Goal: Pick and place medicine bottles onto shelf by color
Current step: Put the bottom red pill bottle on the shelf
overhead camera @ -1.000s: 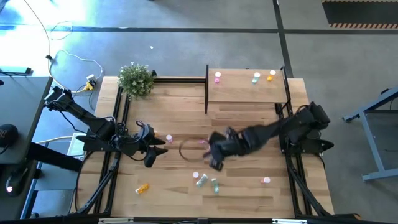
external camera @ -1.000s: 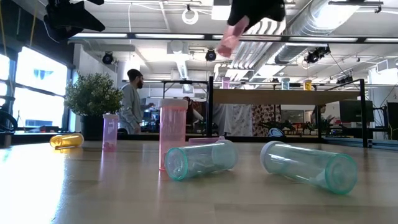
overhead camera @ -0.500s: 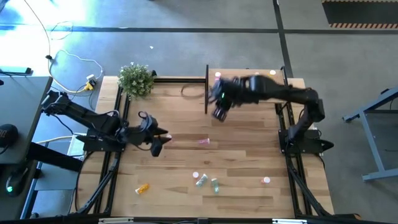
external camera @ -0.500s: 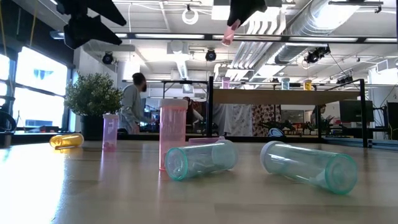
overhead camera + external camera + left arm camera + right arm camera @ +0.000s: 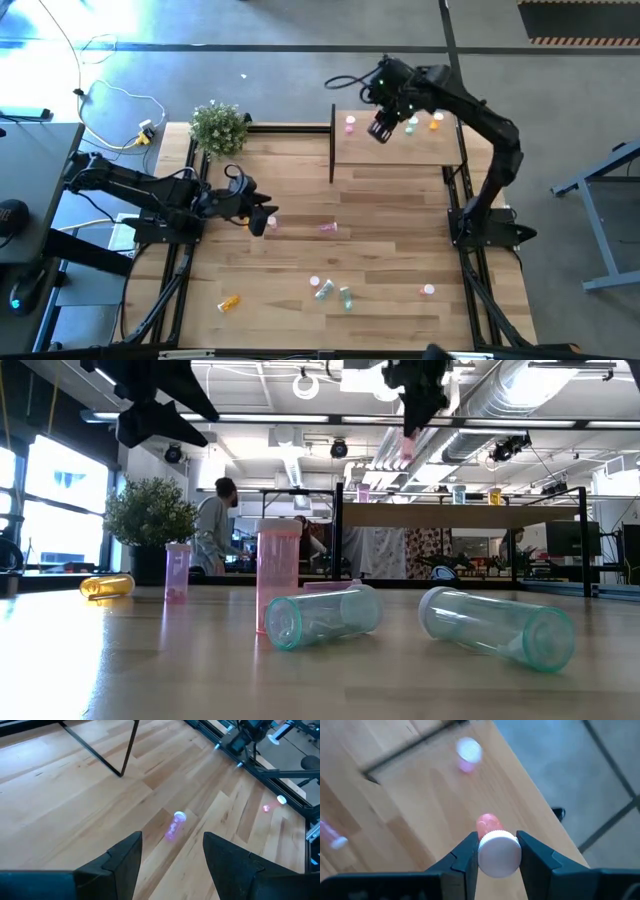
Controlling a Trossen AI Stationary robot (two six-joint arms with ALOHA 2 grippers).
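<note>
Medicine bottles lying near to far: 2 pale green (image 5: 322, 618) and 1 pink upright (image 5: 278, 572) nearest. Farther on, left gripper (image 5: 262, 220) hanging released left of fallen pink bottle (image 5: 174, 825). Farthest, right gripper (image 5: 496, 851) clenching pink white-capped bottle (image 5: 496, 851) above shelf (image 5: 395, 152), probably heading beside matching pink one (image 5: 350, 124).

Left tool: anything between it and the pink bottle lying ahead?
No. In the left wrist view, only bare tabletop separates the open left tool from the pink bottle.

No legible text, label or number on anything in view.
</note>
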